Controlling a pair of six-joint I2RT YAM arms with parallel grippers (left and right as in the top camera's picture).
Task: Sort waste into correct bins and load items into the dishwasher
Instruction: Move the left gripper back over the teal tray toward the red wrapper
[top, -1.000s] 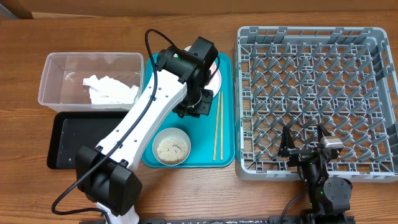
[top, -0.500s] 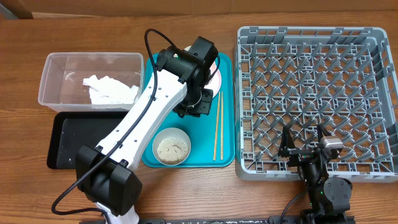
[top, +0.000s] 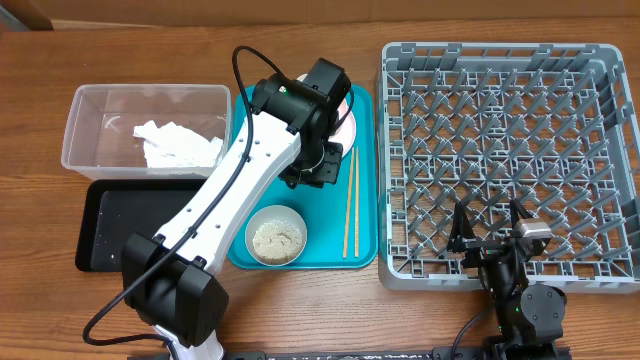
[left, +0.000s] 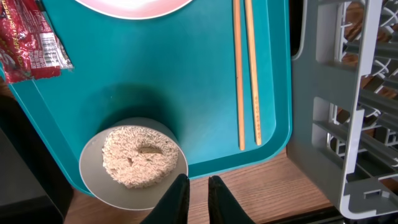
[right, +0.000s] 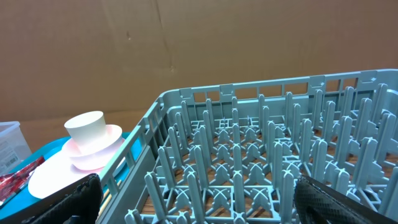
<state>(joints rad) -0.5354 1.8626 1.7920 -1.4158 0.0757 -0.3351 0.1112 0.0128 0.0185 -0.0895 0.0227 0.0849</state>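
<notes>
Change over the last second: none visible from overhead; the left arm and every item hold their positions. Far to the left of the left gripper (left: 198, 191), the clear tub (top: 72, 135) already contains the tissue (top: 180, 145), with the black tray (top: 130, 235) just beside the tub. The claw itself hangs above the teal tray (left: 205, 106) with its fingers nearly together, a thin slit between them, pinching nothing. My judgement is that it stands between picks. The red wrapper (left: 28, 46) lies flat on the teal tray, ahead of the claw and well off to the left of its view, untouched and not yet binned. The bowl (left: 93, 186) of rice (left: 138, 155) sits just left of the fingertips (the closest item to them). The chopsticks (left: 247, 74) lie ahead and to the right, apart from the claw. Further right, the dish rack (top: 500, 47) shows no dishes loaded. The right gripper (right: 198, 202) is spread wide and empty at the rack's near edge.
</notes>
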